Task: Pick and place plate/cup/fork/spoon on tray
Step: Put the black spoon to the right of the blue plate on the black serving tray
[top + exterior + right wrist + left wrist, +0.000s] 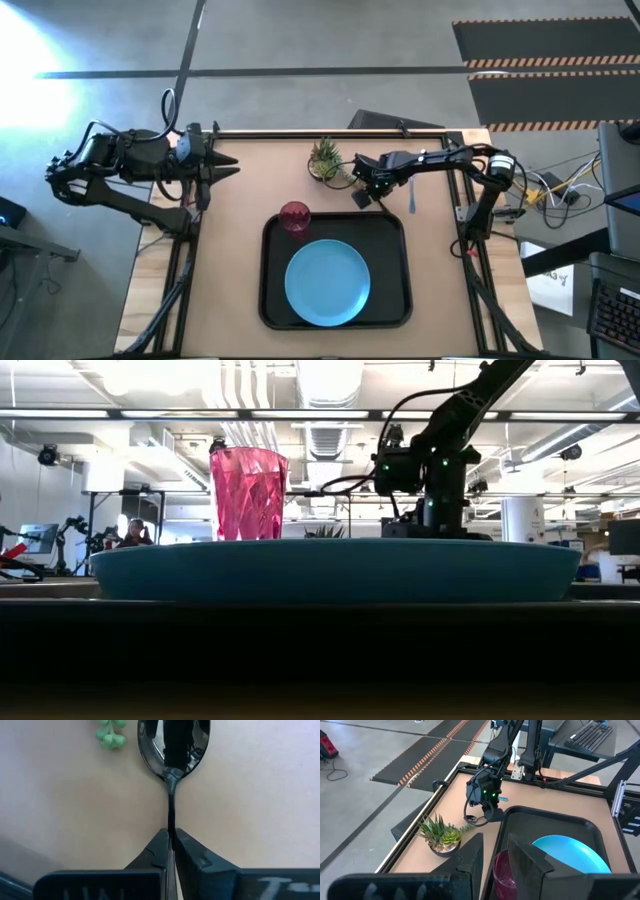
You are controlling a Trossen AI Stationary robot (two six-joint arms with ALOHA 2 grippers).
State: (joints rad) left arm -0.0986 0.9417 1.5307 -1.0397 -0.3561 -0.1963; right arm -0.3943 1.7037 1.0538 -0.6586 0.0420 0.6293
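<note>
Progress of the tableware task, seen mainly from overhead. The plate lies flat in the middle of the tray, and the cup stands upright at the tray's far-left corner, on or just inside its rim (the overhead view does not settle which); both appear placed. Two items remain on the bench. The right end effector has its fingers closed narrowly on the thin handle of the spoon, whose bowl lies against the bench surface just beside the small potted plant, beyond the tray's far edge. The fork rests on the bench to the tray's far right, untouched. The left end effector waits at the bench's far-left edge, fingers parted and holding nothing.
</note>
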